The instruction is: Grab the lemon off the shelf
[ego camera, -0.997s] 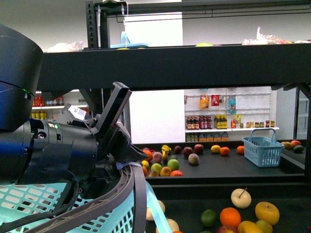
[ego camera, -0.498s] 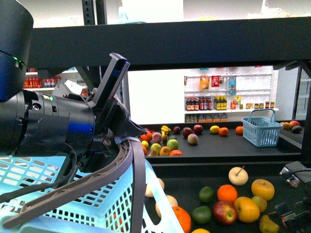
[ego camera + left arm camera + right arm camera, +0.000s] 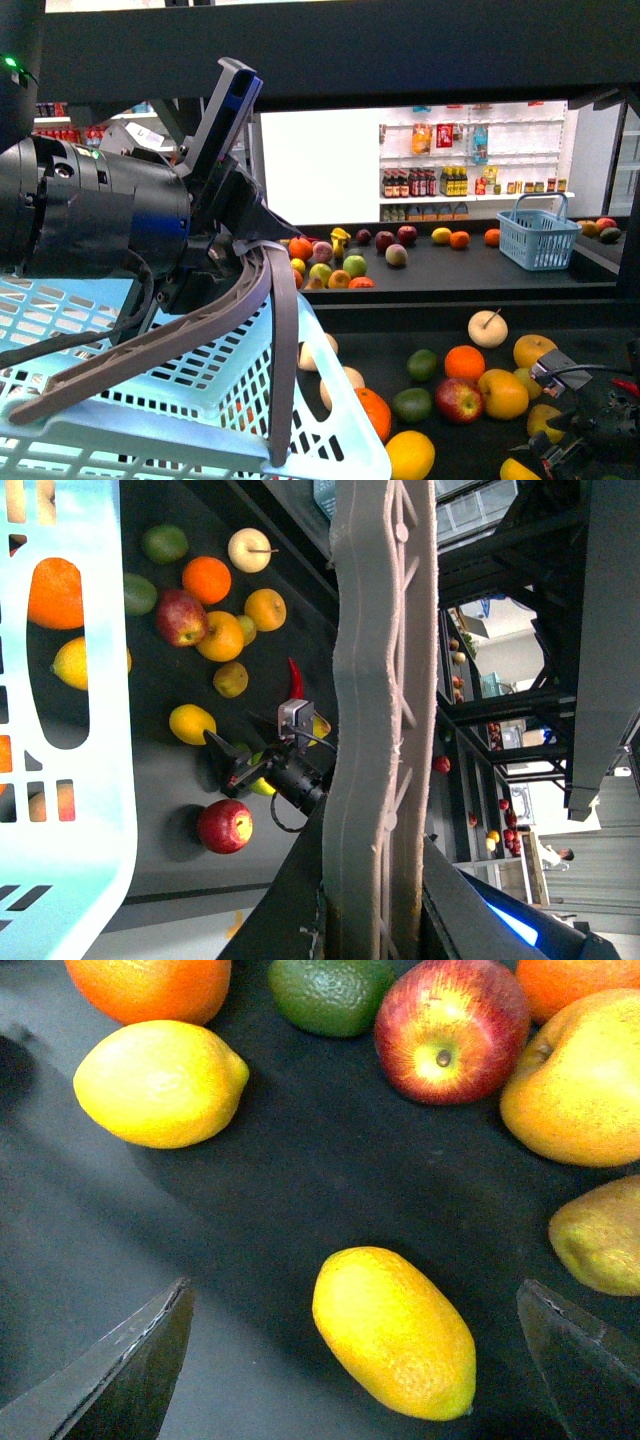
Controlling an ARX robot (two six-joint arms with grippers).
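Front view: holding the basket [image 3: 180,400] aloft by its handle [image 3: 270,330] with the left gripper [image 3: 245,255], jaws clamping shut on that handle. Probably carrying it there to be ready for the fruit while leaving room over the shelf [image 3: 470,285]. Hanging the right gripper [image 3: 560,448] low over the near deck at the far right, among loose fruit. Showing the lemon [image 3: 520,470] just beside that gripper, half cut by the frame edge, and a far lemon [image 3: 410,455] lying by the basket's corner.

Left wrist view: looking along the handle, past the basket wall, down onto the deck. Pointing the right gripper's nose toward the lemon [image 3: 192,723], just beside it.

Right wrist view: straddling the lemon [image 3: 395,1330] with jaws spread wide and gripping nothing, one finger [image 3: 130,1360] standing off each side without touching the skin. Lying aslant on bare deck, apart from the pear [image 3: 600,1235], the apple [image 3: 450,1028] and the far lemon [image 3: 160,1082]. Likely choosing this one for the free room around it. Calling next for lowering and closing across the middle. Risking a slip on the smooth oval skin if pinching off-centre.
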